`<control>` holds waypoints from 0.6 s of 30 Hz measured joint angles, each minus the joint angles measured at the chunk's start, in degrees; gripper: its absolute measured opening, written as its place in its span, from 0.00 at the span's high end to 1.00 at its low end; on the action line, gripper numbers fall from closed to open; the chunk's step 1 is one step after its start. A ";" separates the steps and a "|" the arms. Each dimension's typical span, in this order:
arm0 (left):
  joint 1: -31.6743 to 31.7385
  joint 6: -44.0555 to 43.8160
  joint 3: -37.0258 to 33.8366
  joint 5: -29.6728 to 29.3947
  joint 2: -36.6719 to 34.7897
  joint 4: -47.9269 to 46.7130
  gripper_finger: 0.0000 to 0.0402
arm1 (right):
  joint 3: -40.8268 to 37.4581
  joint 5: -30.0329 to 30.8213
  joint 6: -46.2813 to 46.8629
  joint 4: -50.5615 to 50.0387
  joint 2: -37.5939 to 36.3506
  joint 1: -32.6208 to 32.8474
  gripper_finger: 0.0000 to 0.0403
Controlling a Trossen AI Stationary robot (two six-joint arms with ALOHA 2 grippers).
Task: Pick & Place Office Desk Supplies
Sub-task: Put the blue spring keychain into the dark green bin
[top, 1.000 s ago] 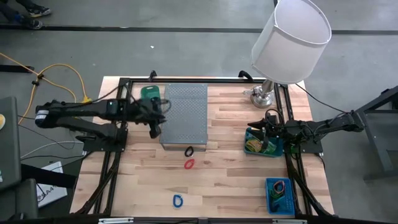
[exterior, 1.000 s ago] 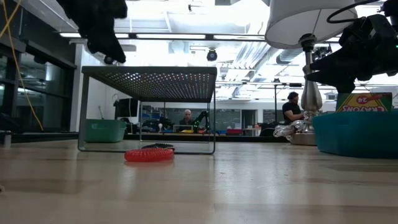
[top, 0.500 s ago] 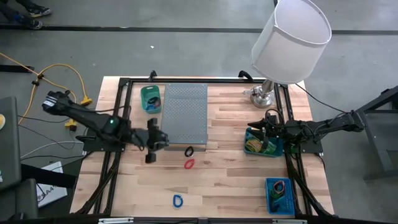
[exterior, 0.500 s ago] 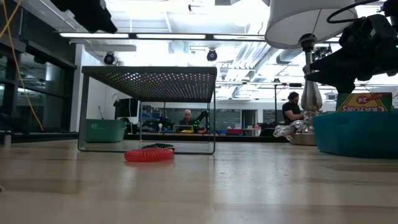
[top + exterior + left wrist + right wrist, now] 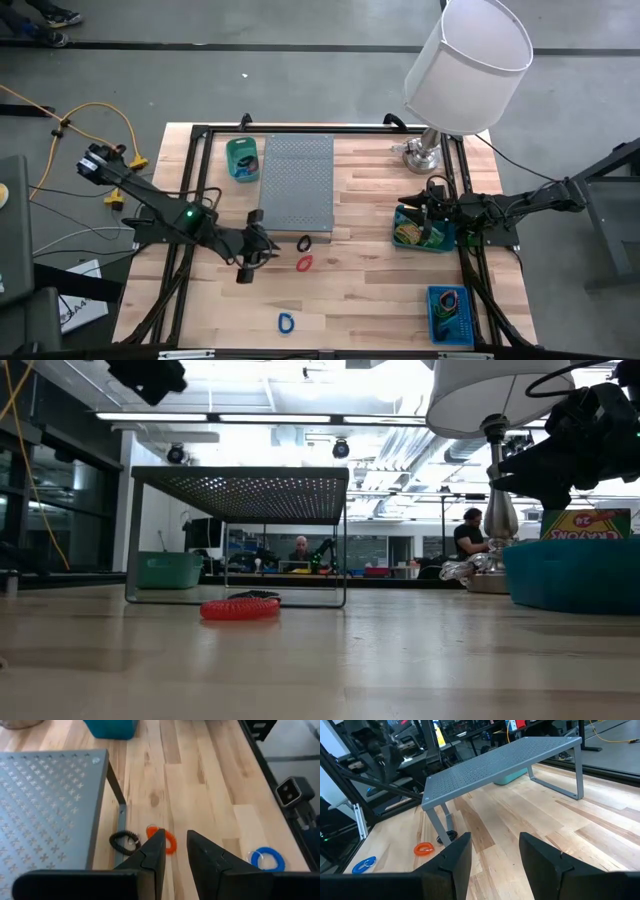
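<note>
Loosely coiled, the red band [image 5: 166,840] lies flat below the left hand's [image 5: 174,851] empty, narrowly parted fingers.

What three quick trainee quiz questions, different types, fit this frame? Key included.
1. True or false: the red coil lies on top of the grey stand.
2. The left gripper is: A) over the green cup; B) over bare table beside the red coil; C) inside the teal bin.
3. Fill in: the blue coil lies nearest the table's ____ edge in the high view.

Key:
1. False; it lies on the table just off the stand's corner, by the black coil.
2. B.
3. Bottom.
</note>
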 joint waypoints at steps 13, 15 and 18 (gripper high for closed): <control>-5.99 0.04 0.00 2.37 13.20 4.89 0.82 | 0.00 0.00 0.00 -0.01 0.00 0.00 0.62; -7.73 0.16 0.00 2.62 15.01 6.38 0.82 | 0.00 0.01 0.00 -0.01 0.00 0.00 0.62; -10.82 1.70 0.00 2.54 17.04 8.48 0.82 | 0.00 0.01 0.00 0.01 0.00 0.00 0.62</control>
